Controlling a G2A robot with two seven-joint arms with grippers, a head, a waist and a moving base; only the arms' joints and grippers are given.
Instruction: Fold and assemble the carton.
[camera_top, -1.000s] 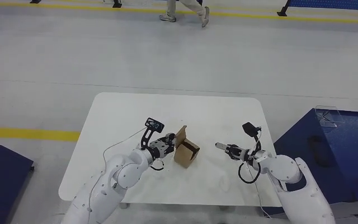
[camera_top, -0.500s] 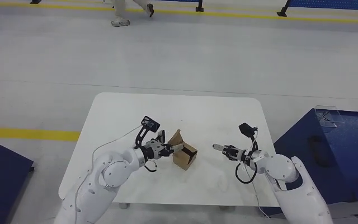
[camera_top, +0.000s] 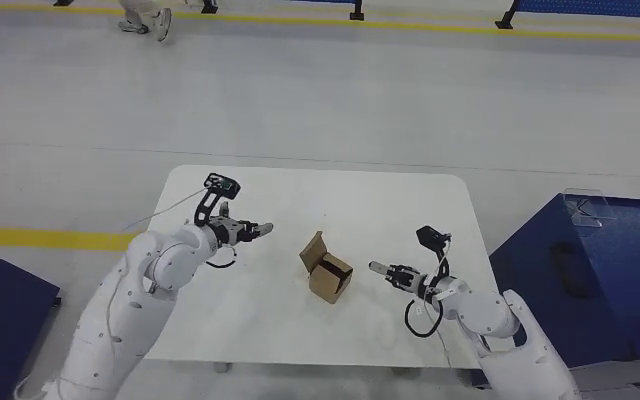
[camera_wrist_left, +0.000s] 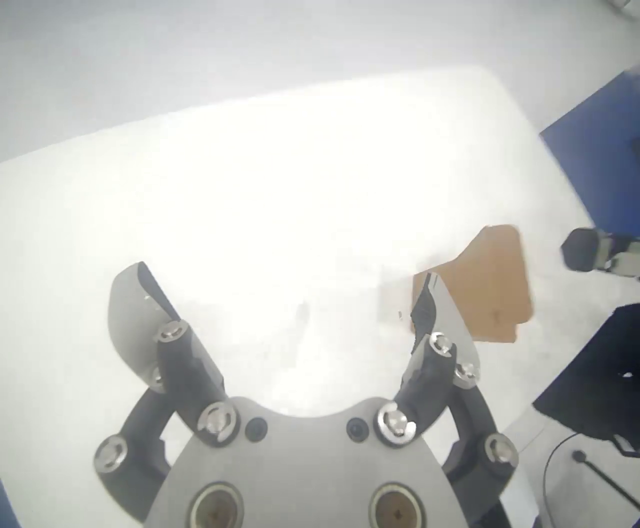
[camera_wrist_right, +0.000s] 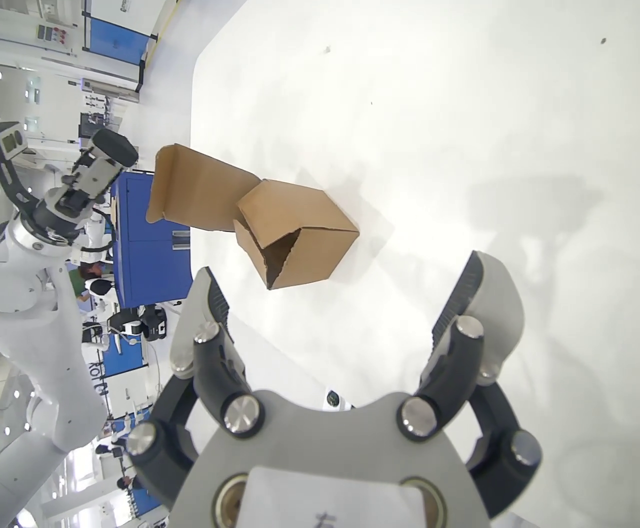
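Brown cardboard carton (camera_top: 330, 278) sits mid white table (camera_top: 380, 200), lid flap (camera_top: 313, 250) raised. I've pulled my left hand (camera_top: 262, 229) well away, spread and empty; my right hand (camera_top: 375, 267), also spread, has edged nearer to fold.

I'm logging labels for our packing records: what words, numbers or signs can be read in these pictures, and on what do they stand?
Nothing can be quoted.
carton: plain brown, no print.
label on the right gripper base: cut off at the picture's edge, unreadable.
lettering in the room behind: sideways, partly hidden, unreadable.
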